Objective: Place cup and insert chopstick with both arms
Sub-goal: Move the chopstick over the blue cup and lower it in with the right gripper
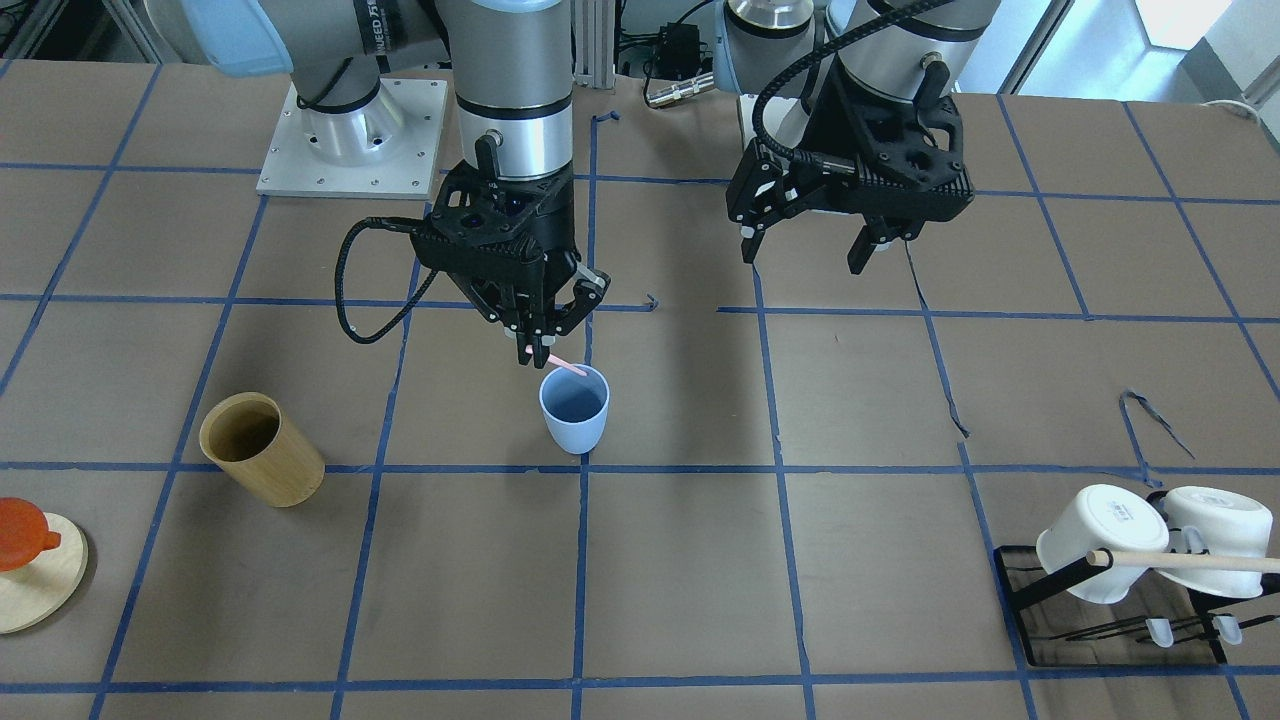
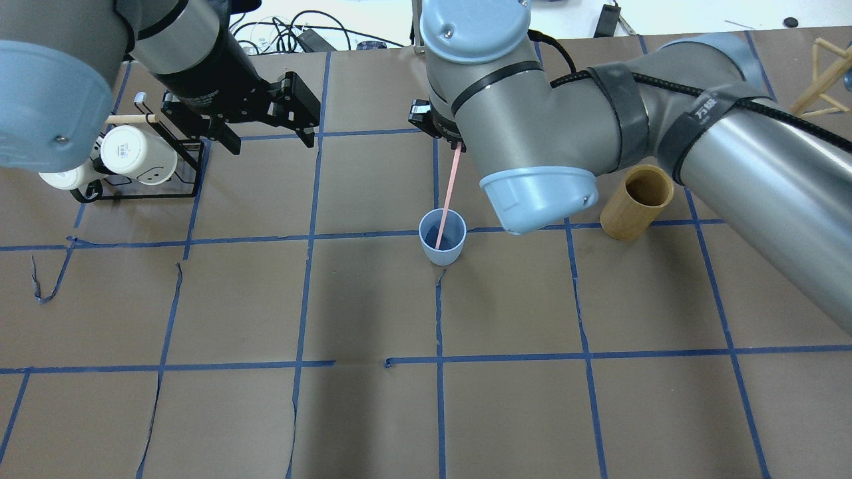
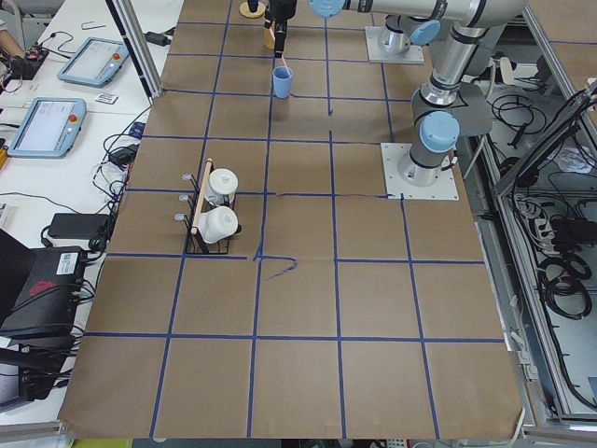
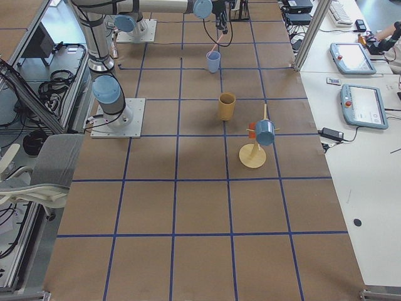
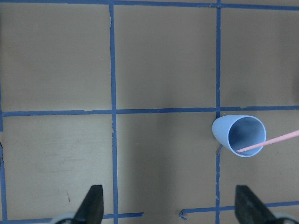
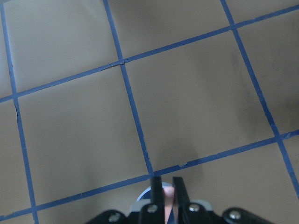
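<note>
The light blue cup (image 1: 574, 408) stands upright mid-table; it also shows in the overhead view (image 2: 442, 237) and the left wrist view (image 5: 239, 135). My right gripper (image 1: 536, 351) hangs well above the cup, shut on the pink chopstick (image 2: 447, 197), whose lower end is inside the cup. The right wrist view shows the fingers (image 6: 179, 190) pinched on the pink chopstick (image 6: 168, 200). My left gripper (image 1: 806, 252) is open and empty, raised well to the side of the cup. The chopstick also shows in the left wrist view (image 5: 268, 141).
A tan wooden cylinder cup (image 1: 262, 449) stands on the right arm's side. A black rack (image 1: 1120, 610) with two white mugs (image 1: 1102, 542) and a long wooden rod (image 1: 1190, 562) sits on the left arm's side. A round wooden stand (image 1: 30, 570) is at the front view's left edge.
</note>
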`<state>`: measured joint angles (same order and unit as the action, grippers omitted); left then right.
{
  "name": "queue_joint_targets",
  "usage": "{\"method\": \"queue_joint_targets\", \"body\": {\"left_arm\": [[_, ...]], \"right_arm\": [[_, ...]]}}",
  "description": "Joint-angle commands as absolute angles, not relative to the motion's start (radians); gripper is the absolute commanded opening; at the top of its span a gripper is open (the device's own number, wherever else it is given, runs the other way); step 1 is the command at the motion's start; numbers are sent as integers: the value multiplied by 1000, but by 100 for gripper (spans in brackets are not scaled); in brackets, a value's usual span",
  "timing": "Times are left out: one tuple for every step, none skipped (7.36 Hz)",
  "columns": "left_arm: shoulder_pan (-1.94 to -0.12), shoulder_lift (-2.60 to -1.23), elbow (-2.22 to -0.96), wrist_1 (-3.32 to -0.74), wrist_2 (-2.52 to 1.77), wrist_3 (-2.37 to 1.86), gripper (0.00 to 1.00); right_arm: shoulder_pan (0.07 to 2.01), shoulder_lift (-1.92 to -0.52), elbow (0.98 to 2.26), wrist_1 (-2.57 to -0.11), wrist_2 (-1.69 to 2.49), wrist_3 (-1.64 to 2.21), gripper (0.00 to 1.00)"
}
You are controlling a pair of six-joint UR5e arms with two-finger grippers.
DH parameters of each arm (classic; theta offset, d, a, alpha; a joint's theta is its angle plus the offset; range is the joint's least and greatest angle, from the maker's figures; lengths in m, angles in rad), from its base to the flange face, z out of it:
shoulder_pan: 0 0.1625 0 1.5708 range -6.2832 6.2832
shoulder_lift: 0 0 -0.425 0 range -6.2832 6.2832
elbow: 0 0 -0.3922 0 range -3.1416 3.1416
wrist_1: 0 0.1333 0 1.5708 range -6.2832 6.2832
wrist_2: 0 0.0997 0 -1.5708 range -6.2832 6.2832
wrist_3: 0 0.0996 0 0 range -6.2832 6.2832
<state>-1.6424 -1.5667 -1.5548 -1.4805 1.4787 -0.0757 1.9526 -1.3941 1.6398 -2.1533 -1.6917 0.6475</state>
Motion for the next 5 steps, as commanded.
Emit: {"method": "queue_joint_targets", "body": {"left_arm": [[-1634, -1566, -1555, -1480, 1479, -75, 100], [-1632, -1566, -1554, -1480, 1482, -66, 100], [-1632, -1566, -1554, -1480, 1483, -48, 100], [-1632, -1565, -1554, -1480, 1483, -45, 100], [-1632, -1563, -1554, -1480, 1483, -44, 100]], "right_arm": [[1953, -1391, 1658, -2184, -1690, 647, 23], [1953, -1391, 1658, -2186, -1692, 647, 64], [1953, -1391, 1652, -2186, -1693, 653, 91], [1950, -1391, 1645, -2181, -1695, 649, 91], [1936, -1397, 1634, -2175, -1694, 638, 100]]}}
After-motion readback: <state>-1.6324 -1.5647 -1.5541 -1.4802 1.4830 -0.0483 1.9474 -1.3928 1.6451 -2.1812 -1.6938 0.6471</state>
